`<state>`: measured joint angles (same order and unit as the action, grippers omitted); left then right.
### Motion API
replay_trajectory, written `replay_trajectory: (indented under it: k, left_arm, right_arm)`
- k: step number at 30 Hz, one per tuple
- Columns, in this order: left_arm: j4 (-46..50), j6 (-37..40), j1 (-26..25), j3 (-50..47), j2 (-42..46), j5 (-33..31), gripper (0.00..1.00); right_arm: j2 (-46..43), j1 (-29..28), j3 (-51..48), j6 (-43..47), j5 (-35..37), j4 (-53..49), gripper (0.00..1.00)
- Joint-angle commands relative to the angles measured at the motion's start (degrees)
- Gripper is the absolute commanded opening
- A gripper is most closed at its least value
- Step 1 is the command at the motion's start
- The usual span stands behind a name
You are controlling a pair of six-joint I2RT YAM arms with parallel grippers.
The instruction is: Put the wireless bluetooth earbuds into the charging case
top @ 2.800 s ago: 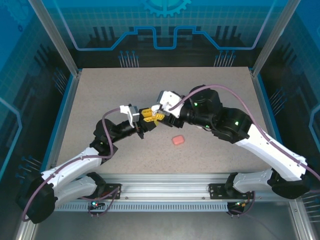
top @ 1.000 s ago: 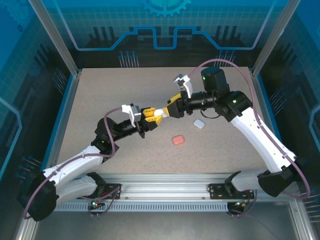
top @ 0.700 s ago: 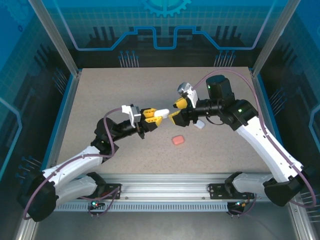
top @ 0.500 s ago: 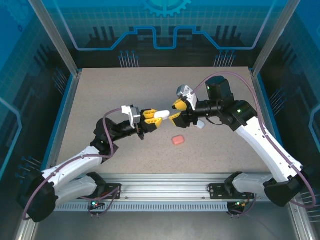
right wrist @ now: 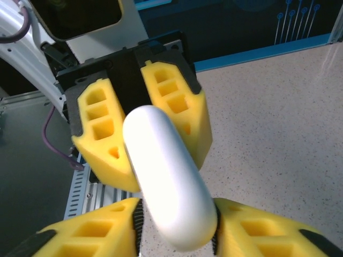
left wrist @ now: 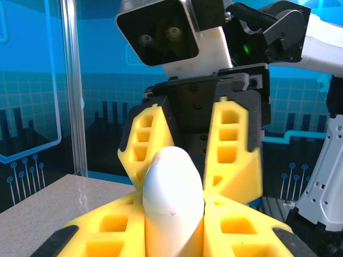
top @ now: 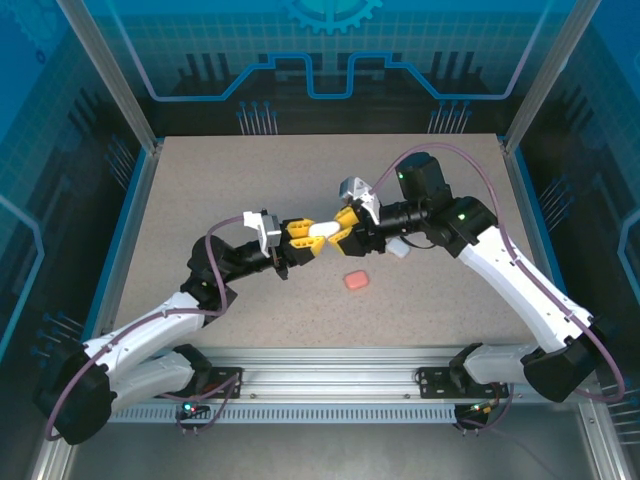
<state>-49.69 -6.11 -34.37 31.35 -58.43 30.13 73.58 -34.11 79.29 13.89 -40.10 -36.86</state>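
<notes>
Your left gripper (top: 308,236) is clenched on one end of the white charging case (top: 323,231), up off the bench (top: 200,190) near its centre. Your right gripper (top: 343,228) straddles the case's 3 o'clock end; you cannot tell whether it grips. From there, a pink case (top: 356,280) lies at 5 o'clock and a pale case (top: 399,250) at 3 o'clock, under the right arm.

White case (right wrist: 169,187) — smooth plastic, soft sheen. Fingers of left tool (top: 315,234) and right tool (top: 340,230): matt yellow plastic, ribbed with open cells, on black matt mounts. Pink case (top: 356,280) smooth plastic. Surface (top: 220,190) speckled, matt, stone-like grain. Arm shells (top: 515,285) glossy white plastic, joints black matt. Front rail (top: 330,365) — brushed bare metal
</notes>
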Motion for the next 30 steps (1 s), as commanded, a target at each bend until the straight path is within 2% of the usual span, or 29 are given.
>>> replay_trajectory:
  k: [1,6,12,14,15,17,21,22,30]
  left_arm:
    - [-1.5,-0.6,-0.3,1.5,0.6,0.5,0.0]
    - [-1.3,-0.3,-0.3,1.2,0.6,-0.4,0.01]
    - [-1.6,0.7,-0.3,0.1,1.4,-1.8,0.33]
    - [-1.4,1.4,-0.3,-0.4,2.0,-2.9,0.52]
    - [-1.3,1.8,-0.3,-0.8,2.4,-3.4,0.57]
    - [-1.3,2.6,-0.3,-1.7,3.6,-4.8,0.74]
    - [-1.1,4.0,-0.3,-3.6,6.8,-7.8,0.95]
    - [-0.8,4.5,-0.3,-4.1,7.8,-8.6,0.99]
    - [5.7,7.9,-0.3,-4.4,15.3,-12.4,0.99]
  right_arm:
    - [0.3,-0.9,1.9,0.4,-2.9,0.7,0.33]
    - [-0.1,-0.9,1.8,-0.1,-2.8,0.9,0.22]
    - [-0.7,-0.9,0.6,-2.7,0.7,1.2,0.19]
    - [-0.5,-0.8,-0.2,-4.4,3.2,1.2,0.19]
    - [-0.4,-0.6,-0.6,-5.1,4.1,1.2,0.19]
    - [0.0,-0.1,-2.1,-6.5,5.4,1.2,0.19]
    - [1.1,1.4,-5.8,-10.3,7.1,2.7,0.19]
    - [1.6,1.9,-6.9,-11.6,7.6,3.5,0.19]
    - [12.1,2.9,-11.0,-18.7,10.9,5.7,0.2]
